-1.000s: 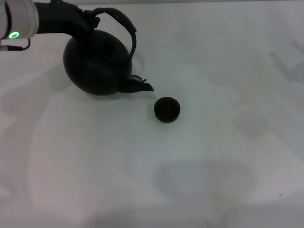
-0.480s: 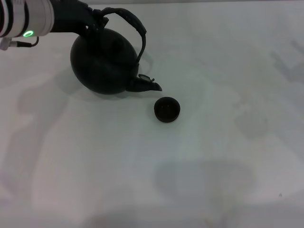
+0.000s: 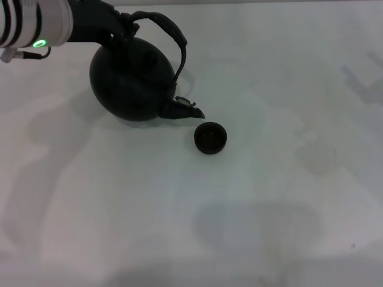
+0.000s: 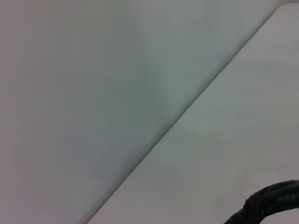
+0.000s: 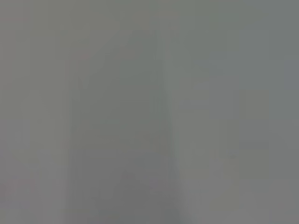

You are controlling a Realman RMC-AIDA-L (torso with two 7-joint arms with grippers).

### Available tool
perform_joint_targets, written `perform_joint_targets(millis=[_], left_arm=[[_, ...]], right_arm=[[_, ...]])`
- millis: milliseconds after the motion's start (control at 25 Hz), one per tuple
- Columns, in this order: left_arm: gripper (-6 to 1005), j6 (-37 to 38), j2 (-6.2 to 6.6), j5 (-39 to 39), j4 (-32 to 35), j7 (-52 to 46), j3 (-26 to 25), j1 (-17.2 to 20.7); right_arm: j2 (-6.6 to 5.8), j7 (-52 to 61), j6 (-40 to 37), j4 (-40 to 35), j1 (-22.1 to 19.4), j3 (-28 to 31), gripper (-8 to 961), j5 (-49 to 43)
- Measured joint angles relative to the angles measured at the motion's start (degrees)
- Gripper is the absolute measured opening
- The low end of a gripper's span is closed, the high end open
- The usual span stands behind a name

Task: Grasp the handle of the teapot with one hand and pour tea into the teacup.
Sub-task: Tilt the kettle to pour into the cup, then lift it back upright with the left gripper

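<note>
The big round black teapot (image 3: pixel 131 81) hangs tilted at the upper left of the head view, its short spout (image 3: pixel 187 110) pointing down and right, just short of the teacup (image 3: pixel 210 138). The tiny black teacup stands upright on the white table. My left gripper (image 3: pixel 118 31) comes in from the left and is shut on the left end of the arched handle (image 3: pixel 172 34). A bit of the rough dark handle (image 4: pixel 273 201) shows in the left wrist view. No liquid is visible. My right gripper is out of view.
The white table (image 3: pixel 269 197) stretches wide to the right and front of the teacup. The table's far edge (image 4: pixel 187 109) runs across the left wrist view. The right wrist view shows only a blank grey surface.
The left arm has carried the teapot to the right, bringing the spout close to the teacup. In the last half second the spout dipped slightly. The teacup has not moved.
</note>
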Motion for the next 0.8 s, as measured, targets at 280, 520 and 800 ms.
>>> perform_joint_targets(millis=[280,520,800], left_arm=[[146,0.12,-0.02,4.64,0.96,-2.18,3.05,-0.49],[143,0.15,-0.02,6.09,1.07,-2.89,4.03,-1.19],[141,0.13,-0.04,6.54,1.07,-2.93,4.94,-2.46]], right_arm=[[0.0,0.0,-0.23,0.08,-0.01,-0.22,816,0.0],[0.0,-0.13,-0.38,0.08,0.11,-0.4,816,0.0],[0.0,-0.17,-0.42,0.06,0.21,-0.45,817,0.0]])
